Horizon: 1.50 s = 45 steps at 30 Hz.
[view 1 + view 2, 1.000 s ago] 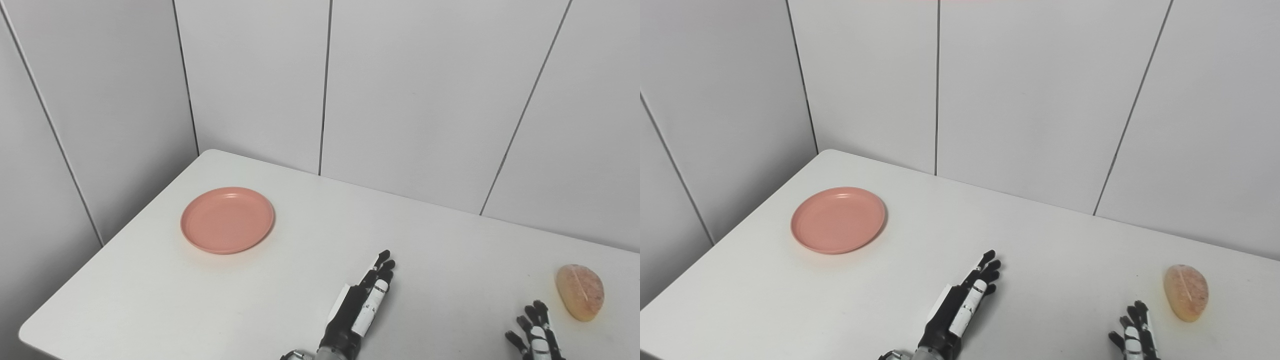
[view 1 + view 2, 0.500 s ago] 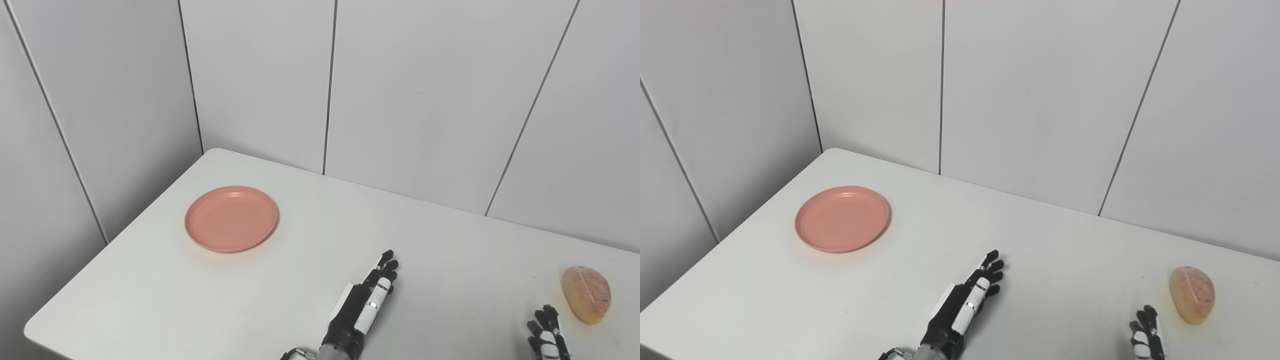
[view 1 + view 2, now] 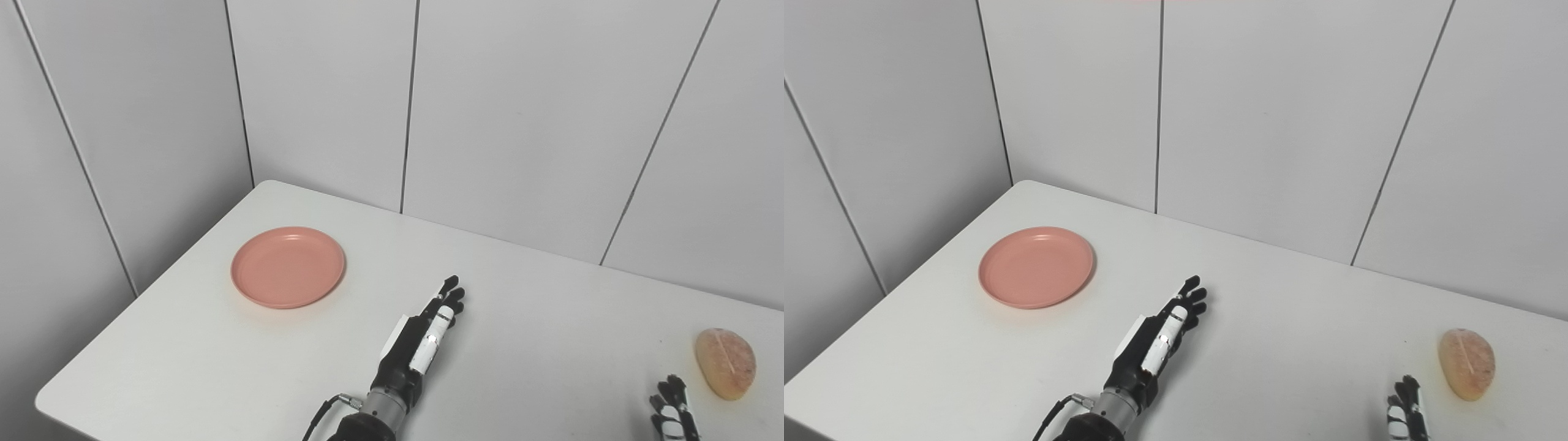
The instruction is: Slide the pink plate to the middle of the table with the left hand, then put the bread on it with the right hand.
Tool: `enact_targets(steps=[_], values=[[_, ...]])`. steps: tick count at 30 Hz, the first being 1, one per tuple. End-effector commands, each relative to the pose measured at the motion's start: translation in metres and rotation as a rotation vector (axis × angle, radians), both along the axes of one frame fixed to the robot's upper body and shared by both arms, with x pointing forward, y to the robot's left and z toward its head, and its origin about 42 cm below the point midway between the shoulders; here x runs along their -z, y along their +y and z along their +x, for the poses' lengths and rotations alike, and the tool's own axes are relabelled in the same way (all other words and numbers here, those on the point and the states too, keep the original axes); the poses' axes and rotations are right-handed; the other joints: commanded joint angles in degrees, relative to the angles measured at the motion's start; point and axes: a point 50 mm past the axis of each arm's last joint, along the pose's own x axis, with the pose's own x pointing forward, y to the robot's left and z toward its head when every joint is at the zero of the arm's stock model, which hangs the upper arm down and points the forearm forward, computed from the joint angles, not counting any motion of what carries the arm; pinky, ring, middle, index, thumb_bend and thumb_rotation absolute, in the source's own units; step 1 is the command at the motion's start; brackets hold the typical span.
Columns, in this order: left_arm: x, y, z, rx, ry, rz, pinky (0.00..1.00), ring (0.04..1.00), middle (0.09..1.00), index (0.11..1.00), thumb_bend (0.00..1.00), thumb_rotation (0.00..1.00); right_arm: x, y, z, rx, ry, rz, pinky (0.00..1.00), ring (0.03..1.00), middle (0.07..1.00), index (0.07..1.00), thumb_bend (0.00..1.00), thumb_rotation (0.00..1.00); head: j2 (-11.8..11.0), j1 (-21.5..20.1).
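Reaching out over the white surface [image 3: 539,343], the left hand [image 3: 422,340] holds its fingers [image 3: 450,294] straight and close together, pointing up and away toward the far wall; they grip nothing and touch no object, and whether they rest on the surface or hover just above it cannot be told. The hand is black with white panels along the back, and a dark cable loops at its wrist.

Only the fingers [image 3: 1407,404] of the right hand [image 3: 674,407] show, at the bottom edge near the right corner; they are spread a little and hold nothing.

The pink plate [image 3: 288,266] lies flat toward the far left of the surface, well apart from the left hand. It is round, shallow, smooth and matte, with a low raised rim.

The bread [image 3: 724,362] sits at the far right, just beyond the right hand and not touching it. It is an oval, golden-brown roll with a pale score line along its top and a slightly rough crust.

The surface is plain, smooth white with rounded corners, set against pale grey wall panels [image 3: 520,110] split by thin dark seams.
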Motion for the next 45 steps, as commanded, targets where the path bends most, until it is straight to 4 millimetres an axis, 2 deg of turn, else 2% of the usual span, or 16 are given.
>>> enact_targets(steps=[1, 10, 15, 21, 30, 40, 45], values=[[-0.031, -0.001, 0.007, 0.025, -0.087, -0.013, 0.95, 0.936, 0.953, 0.937, 0.4, 1.0, -0.012, -0.001, 0.003, -0.001, -0.041, -0.009, 1.0, 0.979, 0.981, 0.992, 0.11, 1.0, 0.1, 0.1], [-0.076, 0.03, 0.02, 0.008, -0.177, 0.028, 0.96, 0.934, 0.957, 0.943, 0.41, 1.0, -0.015, -0.001, 0.002, -0.01, -0.043, -0.007, 1.0, 0.982, 0.985, 0.995, 0.09, 1.0, 0.2, 0.9], [-0.095, 0.046, 0.029, -0.033, -0.197, 0.051, 0.94, 0.925, 0.948, 0.93, 0.41, 1.0, -0.014, -0.002, 0.002, -0.018, -0.051, -0.008, 1.0, 0.986, 0.99, 1.0, 0.07, 1.0, 0.1, 1.1], [-0.119, 0.079, 0.047, -0.094, -0.235, 0.042, 0.94, 0.925, 0.939, 0.92, 0.41, 1.0, -0.016, -0.001, 0.002, -0.014, -0.052, -0.008, 1.0, 0.984, 0.988, 0.997, 0.08, 1.0, 0.3, 1.3], [-0.145, 0.113, 0.059, -0.194, -0.283, 0.049, 0.9, 0.911, 0.924, 0.907, 0.35, 1.0, -0.017, -0.002, 0.002, -0.012, -0.047, -0.001, 1.0, 0.986, 0.988, 0.998, 0.08, 1.0, 0.4, 1.6], [-0.164, 0.154, 0.067, -0.295, -0.29, 0.055, 0.88, 0.909, 0.924, 0.905, 0.36, 1.0, -0.017, -0.005, 0.002, -0.012, -0.041, 0.006, 1.0, 0.982, 0.985, 0.994, 0.08, 1.0, 0.1, 2.5], [-0.168, 0.184, 0.073, -0.358, -0.284, 0.058, 0.9, 0.916, 0.926, 0.914, 0.38, 1.0, -0.016, -0.006, 0.002, -0.013, -0.043, 0.001, 1.0, 0.987, 0.992, 1.0, 0.08, 1.0, 0.0, 3.0]])
